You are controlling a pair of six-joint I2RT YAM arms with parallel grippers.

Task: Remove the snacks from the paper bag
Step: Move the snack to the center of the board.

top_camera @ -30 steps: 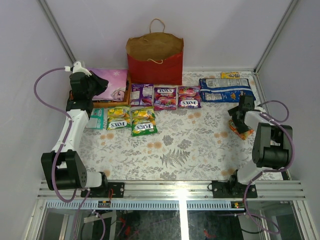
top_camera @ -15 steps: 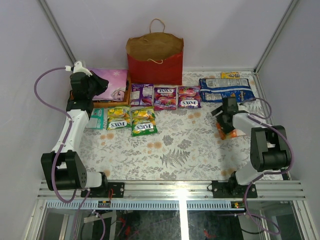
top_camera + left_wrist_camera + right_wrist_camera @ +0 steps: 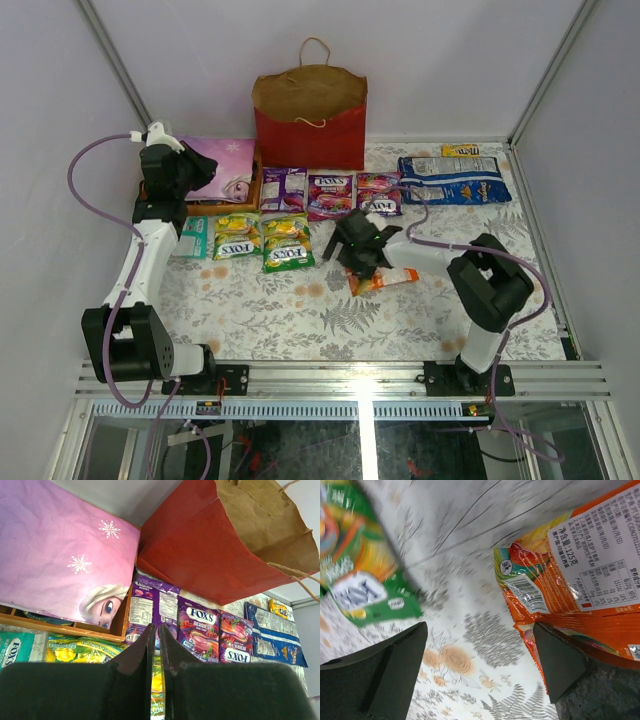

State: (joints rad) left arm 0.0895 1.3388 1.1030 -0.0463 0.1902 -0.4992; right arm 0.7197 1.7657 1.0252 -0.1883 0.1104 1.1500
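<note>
The red paper bag stands upright at the back, its brown mouth open. Snacks lie in front of it: purple Fox's packets, green ones, a blue-white bag, a small yellow bar and a teal packet. My right gripper is open low over the middle of the table. An orange packet lies flat against its right finger; nothing sits between the fingers. My left gripper is shut and empty above the tray.
An orange tray with a flat purple patterned item sits at the back left, beside the bag. Grey walls and metal frame posts enclose the table. Bare floral cloth shows in the near half.
My right arm has swept from the right edge to the table's middle, jaws staying open, and the orange packet has moved left along with it. The left arm has not moved.
</note>
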